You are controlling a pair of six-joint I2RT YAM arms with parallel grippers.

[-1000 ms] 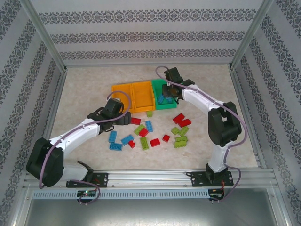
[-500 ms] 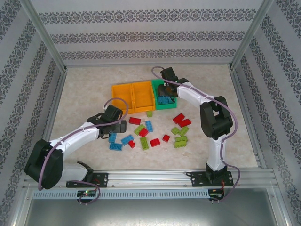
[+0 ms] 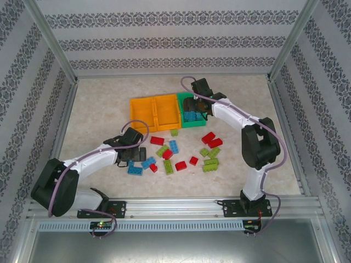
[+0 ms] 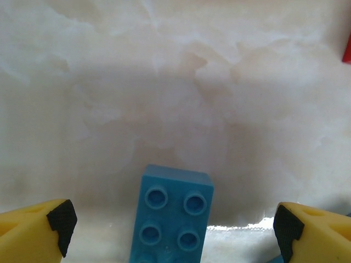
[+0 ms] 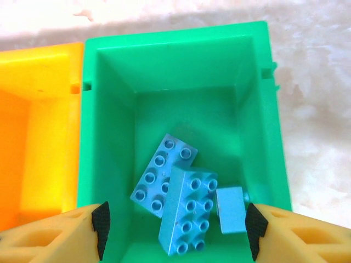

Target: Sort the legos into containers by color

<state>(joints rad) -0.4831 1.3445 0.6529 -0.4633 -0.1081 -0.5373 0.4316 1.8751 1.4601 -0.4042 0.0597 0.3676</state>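
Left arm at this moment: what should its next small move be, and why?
Probably lower the left gripper a little and close it. It stands open astride a blue brick, which lies flat on the table, centred in the gap and not yet touched.
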